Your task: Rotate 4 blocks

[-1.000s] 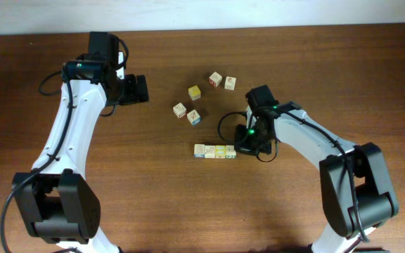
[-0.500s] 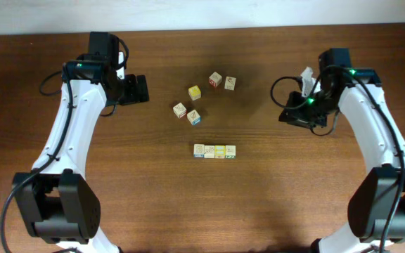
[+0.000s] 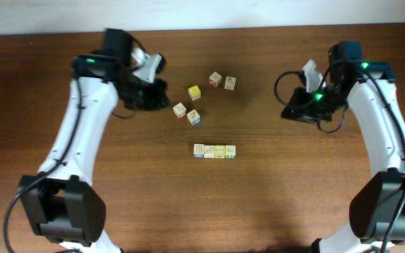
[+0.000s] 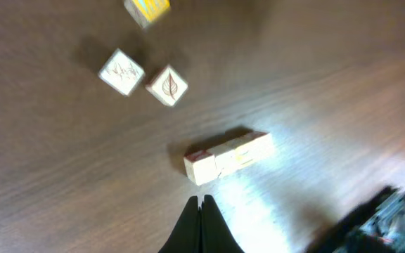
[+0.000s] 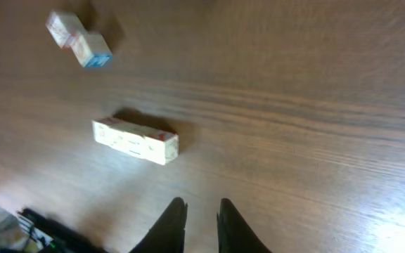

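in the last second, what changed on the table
The right pincer left the row of four blocks and pulled back to its own side, jaws now slightly apart, empty. The left pincer swung in toward the loose blocks and shut on nothing. All nine blocks stayed put.

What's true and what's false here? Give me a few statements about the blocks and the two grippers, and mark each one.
1. The row of four blocks is straight, with its blocks side by side. True.
2. The left gripper grips a block. False: its jaws are shut on nothing.
3. The yellow-faced block is part of the row. False: it lies loose, apart from the row.
4. Five loose blocks lie away from the row. True.
5. The right gripper hangs directly above the row. False: it is off to the row's side, with its jaws slightly apart and empty.
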Available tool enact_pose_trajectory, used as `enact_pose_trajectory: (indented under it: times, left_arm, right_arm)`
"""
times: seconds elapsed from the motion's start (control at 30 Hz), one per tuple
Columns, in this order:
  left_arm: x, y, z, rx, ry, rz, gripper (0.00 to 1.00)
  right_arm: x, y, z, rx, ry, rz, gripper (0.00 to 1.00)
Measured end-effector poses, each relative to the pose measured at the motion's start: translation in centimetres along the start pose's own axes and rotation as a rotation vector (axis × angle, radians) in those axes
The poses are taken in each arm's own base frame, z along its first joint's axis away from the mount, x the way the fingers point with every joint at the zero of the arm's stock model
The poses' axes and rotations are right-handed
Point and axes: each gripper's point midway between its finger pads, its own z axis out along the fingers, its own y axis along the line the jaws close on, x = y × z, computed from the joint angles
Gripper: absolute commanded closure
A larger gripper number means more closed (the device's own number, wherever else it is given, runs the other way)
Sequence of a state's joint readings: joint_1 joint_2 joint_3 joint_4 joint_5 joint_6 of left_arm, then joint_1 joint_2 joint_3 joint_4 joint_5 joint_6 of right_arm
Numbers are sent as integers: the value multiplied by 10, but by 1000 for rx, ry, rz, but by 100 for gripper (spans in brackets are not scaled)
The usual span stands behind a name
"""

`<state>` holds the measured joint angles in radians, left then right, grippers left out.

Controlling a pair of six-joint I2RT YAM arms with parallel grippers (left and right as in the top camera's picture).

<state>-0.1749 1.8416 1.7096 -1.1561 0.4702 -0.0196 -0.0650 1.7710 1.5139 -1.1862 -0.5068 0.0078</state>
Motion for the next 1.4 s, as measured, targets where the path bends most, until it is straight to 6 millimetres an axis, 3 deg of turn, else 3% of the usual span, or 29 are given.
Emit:
enact_pose_trajectory:
  times: [0.07,0.2,0.33,0.47,0.67,0.83,1.03,1.17,1.4]
  left_arm:
    - [28,-3,37,-52,86,-8,100]
    - [61,17,93,-97,111,-112,100]
    - [70,23,107,-105,104,-152,100]
    - [75,24,117,-104,98,-154,100]
    - [72,26,119,-107,76,-159,100]
    - [76,34,134,-99,38,-188,100]
    - [71,29,135,-81,18,-219,100]
    - [82,20,142,-76,47,-207,100]
    - [84,14,145,-72,53,-191,100]
  right_arm:
    - [12,-2,36,-28,27,9,94]
    - [38,2,89,-49,59,24,95]
    - [52,-3,118,-80,47,40,96]
    - [50,9,135,-119,-1,26,96]
    - [54,11,139,-121,6,67,96]
    - [51,14,140,-126,-3,54,96]
    - [53,17,142,-127,2,45,96]
    - [53,17,142,-127,2,45,96]
    - [53,17,142,-127,2,46,96]
